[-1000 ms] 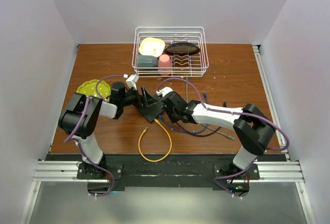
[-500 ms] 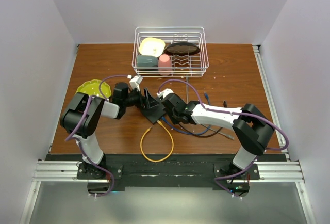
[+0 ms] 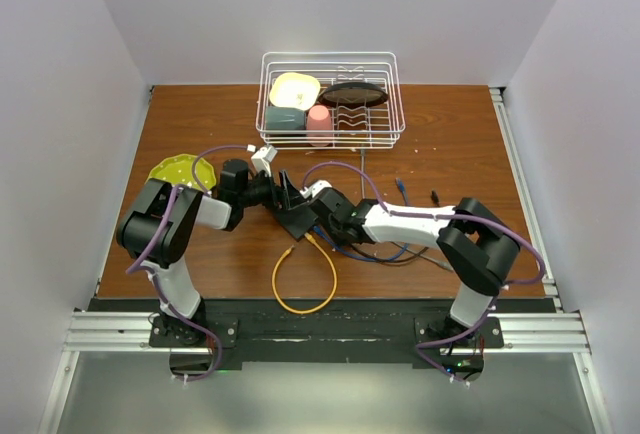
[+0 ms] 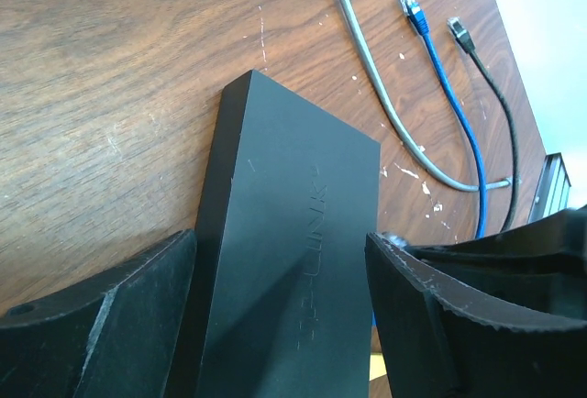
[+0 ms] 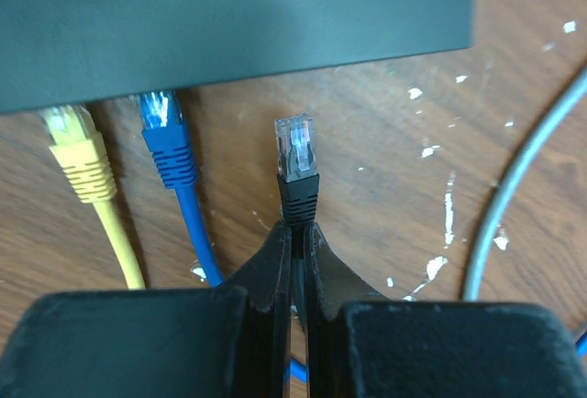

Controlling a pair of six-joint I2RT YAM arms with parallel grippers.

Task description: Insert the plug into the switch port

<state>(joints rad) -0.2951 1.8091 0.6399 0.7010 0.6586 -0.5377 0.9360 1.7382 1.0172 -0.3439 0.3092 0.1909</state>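
Closed in on the switch (image 5: 229, 22), right gripper (image 5: 295, 230) clenched on plug (image 5: 295, 146); now just short of its edge, not yet seated. Left gripper (image 4: 280, 265) grasping switch.

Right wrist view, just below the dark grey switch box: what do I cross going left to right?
From the left: yellow cable plug → blue cable plug → clear-tipped black plug pinched in the right gripper → grey cable.
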